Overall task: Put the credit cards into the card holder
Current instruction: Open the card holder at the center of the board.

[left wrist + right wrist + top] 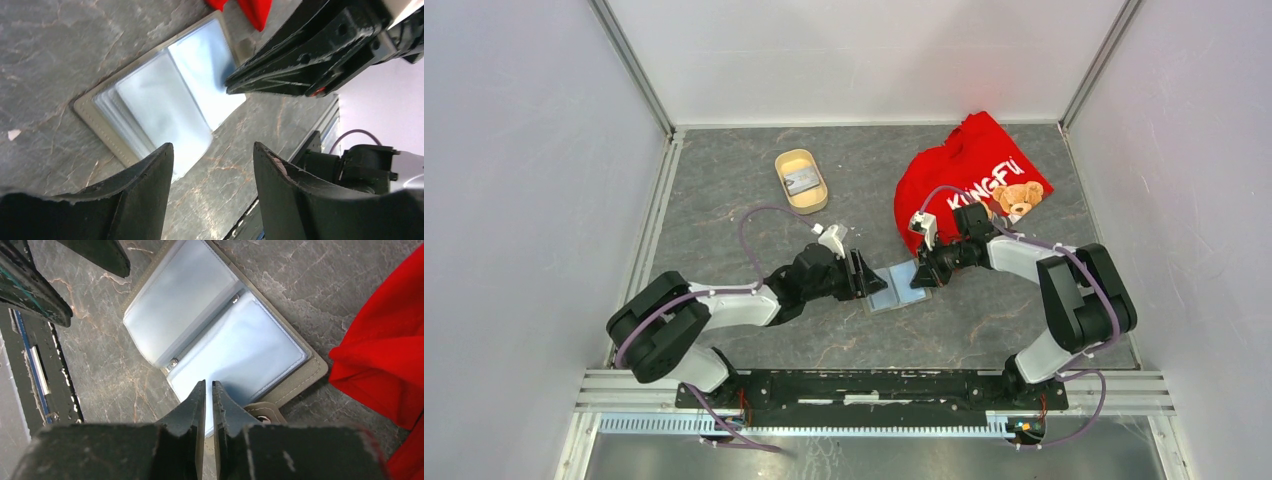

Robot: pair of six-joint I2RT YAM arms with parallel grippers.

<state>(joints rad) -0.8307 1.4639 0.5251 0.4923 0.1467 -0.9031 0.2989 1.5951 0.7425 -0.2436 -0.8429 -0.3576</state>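
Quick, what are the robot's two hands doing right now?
Left gripper: fingers open, holding nothing.
Right gripper: fingers shut, tips on the flat grey folding card holder; whether they pinch it cannot be told.

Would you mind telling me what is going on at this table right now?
Two robot arms are working on the card holder, which lies open on the table between them with its clear sleeves facing up. The right gripper has its fingers almost closed at the holder's near edge; whether they pinch a sleeve is unclear. The left gripper hovers open at the opposite side, holding nothing. A grey card lies in the beige tray, left of the red shirt.
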